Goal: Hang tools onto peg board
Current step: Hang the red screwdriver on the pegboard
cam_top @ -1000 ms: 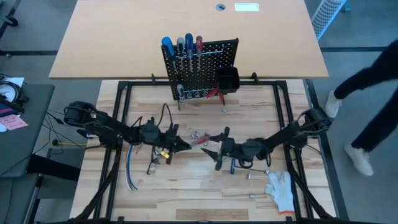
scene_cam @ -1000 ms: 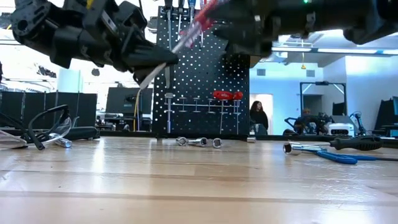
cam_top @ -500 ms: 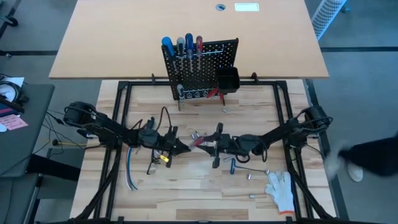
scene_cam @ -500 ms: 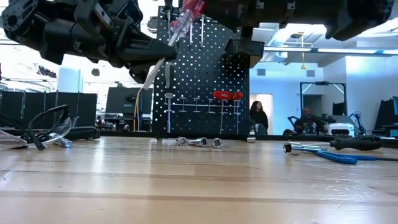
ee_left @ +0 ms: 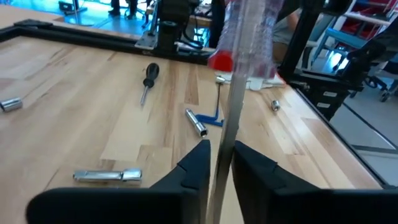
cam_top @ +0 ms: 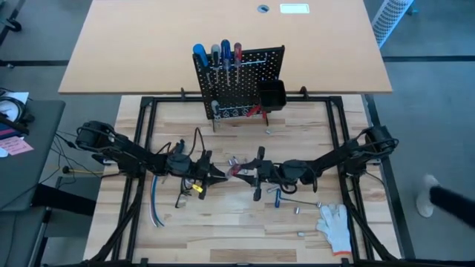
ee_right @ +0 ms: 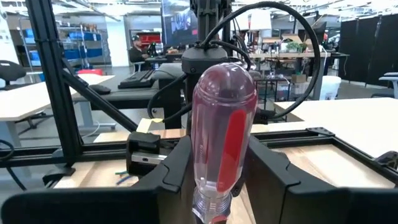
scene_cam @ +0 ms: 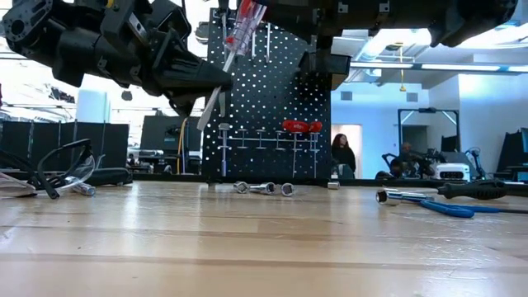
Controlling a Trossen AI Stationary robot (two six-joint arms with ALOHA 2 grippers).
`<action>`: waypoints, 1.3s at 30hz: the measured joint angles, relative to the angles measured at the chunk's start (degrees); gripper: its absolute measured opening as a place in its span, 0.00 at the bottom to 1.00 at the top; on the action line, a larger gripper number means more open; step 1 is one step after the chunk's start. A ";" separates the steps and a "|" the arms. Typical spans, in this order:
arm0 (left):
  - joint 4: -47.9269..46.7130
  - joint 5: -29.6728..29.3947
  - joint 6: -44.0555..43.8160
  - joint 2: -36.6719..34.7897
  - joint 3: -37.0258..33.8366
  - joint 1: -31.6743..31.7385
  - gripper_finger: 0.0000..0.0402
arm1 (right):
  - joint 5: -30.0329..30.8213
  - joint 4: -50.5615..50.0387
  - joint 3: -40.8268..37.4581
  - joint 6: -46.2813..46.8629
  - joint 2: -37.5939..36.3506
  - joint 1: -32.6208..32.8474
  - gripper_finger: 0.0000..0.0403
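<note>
Tool on the right arm (ee_right: 214, 180) now clamps the screwdriver's (ee_right: 224, 134) clear red handle; left tool (ee_left: 217, 165) pinches its shaft, both having closed in mid-table (cam_top: 223, 230). Handover is likely underway; the peg board (cam_top: 245, 74) stands well beyond.

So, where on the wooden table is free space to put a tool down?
The widest bare wood lies along the near edge, between the cable bundle and the white glove. Another free strip lies between the peg board and the arms. The middle is crowded: left gripper and right gripper meet at one screwdriver.
</note>
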 joint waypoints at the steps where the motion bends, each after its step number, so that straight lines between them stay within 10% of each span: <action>1: -0.32 -0.10 0.00 0.00 0.00 0.06 0.16 | 0.00 -0.10 0.00 0.00 -0.04 0.00 0.28; 18: -28.39 -2.30 -0.89 -8.80 0.00 3.55 0.36 | 0.86 -24.94 3.54 8.04 -9.77 -2.44 0.28; 28: -30.86 -3.23 -2.78 -8.59 -2.32 2.04 0.36 | 3.28 -64.28 31.26 4.27 -18.27 -10.22 0.28; 39: -24.34 -3.28 -2.75 -1.32 -2.49 1.11 0.36 | 0.97 -86.93 62.43 -1.73 -8.32 -26.91 0.28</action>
